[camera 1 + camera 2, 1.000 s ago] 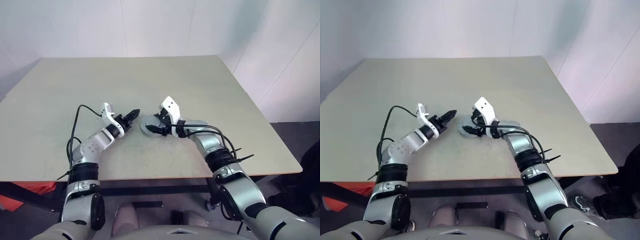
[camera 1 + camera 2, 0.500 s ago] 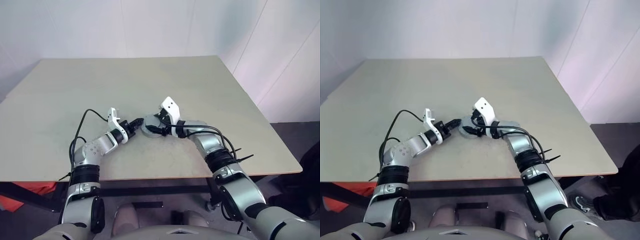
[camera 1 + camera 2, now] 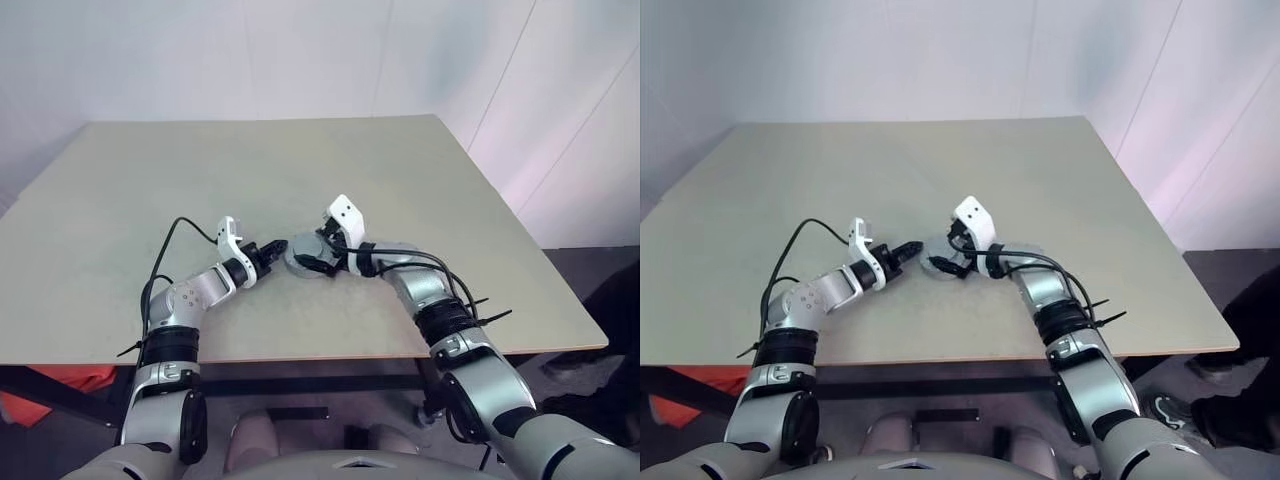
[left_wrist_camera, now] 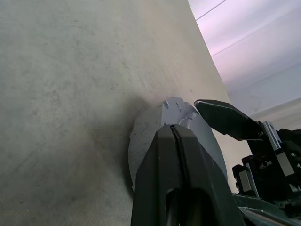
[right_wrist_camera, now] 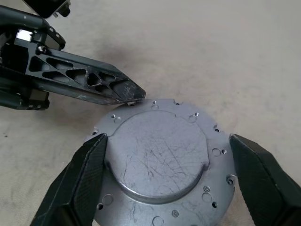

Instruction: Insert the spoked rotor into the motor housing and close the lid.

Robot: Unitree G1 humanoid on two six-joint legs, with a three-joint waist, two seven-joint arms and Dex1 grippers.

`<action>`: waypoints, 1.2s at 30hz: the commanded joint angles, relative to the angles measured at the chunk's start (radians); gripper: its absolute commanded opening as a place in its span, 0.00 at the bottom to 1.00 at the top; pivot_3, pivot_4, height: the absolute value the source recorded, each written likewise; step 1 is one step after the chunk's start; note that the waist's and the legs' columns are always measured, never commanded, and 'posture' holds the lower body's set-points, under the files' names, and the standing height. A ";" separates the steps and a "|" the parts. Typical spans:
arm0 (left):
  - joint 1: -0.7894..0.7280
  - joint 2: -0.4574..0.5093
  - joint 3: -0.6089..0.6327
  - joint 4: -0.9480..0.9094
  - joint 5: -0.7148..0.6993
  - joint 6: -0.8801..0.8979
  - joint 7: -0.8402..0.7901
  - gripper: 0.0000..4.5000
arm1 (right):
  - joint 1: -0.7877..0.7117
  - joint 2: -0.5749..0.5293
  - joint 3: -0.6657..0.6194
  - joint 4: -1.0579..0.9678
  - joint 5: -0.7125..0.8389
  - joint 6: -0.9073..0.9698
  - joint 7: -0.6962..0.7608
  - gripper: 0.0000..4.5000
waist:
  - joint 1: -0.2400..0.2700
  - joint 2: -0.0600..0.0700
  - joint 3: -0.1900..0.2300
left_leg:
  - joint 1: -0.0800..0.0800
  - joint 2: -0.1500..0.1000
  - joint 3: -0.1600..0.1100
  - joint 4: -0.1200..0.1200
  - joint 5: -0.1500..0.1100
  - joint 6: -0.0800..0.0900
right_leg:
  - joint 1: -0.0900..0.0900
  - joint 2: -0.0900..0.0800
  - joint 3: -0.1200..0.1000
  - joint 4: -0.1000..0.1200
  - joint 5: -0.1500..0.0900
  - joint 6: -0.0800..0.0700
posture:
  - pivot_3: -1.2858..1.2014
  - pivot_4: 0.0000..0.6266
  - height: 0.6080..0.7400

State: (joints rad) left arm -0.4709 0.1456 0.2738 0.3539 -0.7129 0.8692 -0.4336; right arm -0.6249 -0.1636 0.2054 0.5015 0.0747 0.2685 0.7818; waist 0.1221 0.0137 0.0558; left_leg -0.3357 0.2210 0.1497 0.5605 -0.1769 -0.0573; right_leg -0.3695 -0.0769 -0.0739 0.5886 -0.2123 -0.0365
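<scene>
Left claw (image 3: pixel 277 247) clenched, holding nothing, tips touching rim of flat round grey metal lid (image 5: pixel 162 162) w/ notched edge and raised centre. Lid flat on motor housing on beige table (image 3: pixel 300 170), nearer front edge than back, approx mid-width. Right claw (image 5: pixel 169 165) released, black fingers (image 5: pixel 82 174) spread either side of lid.

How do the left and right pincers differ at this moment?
The left pincer is shut, its tip touching the rim of the flat round grey notched lid. The right pincer is open, its black fingers standing on either side of the lid. Both are at the lid on the motor housing on the beige table.
</scene>
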 commanded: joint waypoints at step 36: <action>0.028 -0.019 -0.034 -0.010 0.036 -0.005 -0.082 0.00 | -0.003 0.196 -0.606 -0.204 0.512 1.141 -0.438 0.99 | 0.004 0.000 -0.002 | -0.006 -0.013 0.000 -0.014 0.001 -0.002 | -0.005 -0.011 0.001 0.000 -0.007 0.011 | 0.52 0.00 1.00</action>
State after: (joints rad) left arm -0.4468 0.1378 0.2622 0.3334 -0.6880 0.8552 -0.5219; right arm -0.6089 0.0026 -0.4192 0.2546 0.5899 1.4406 0.3624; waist 0.1266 0.0141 0.0536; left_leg -0.3412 0.2076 0.1497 0.5468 -0.1756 -0.0597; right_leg -0.3733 -0.0883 -0.0729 0.5884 -0.2190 -0.0255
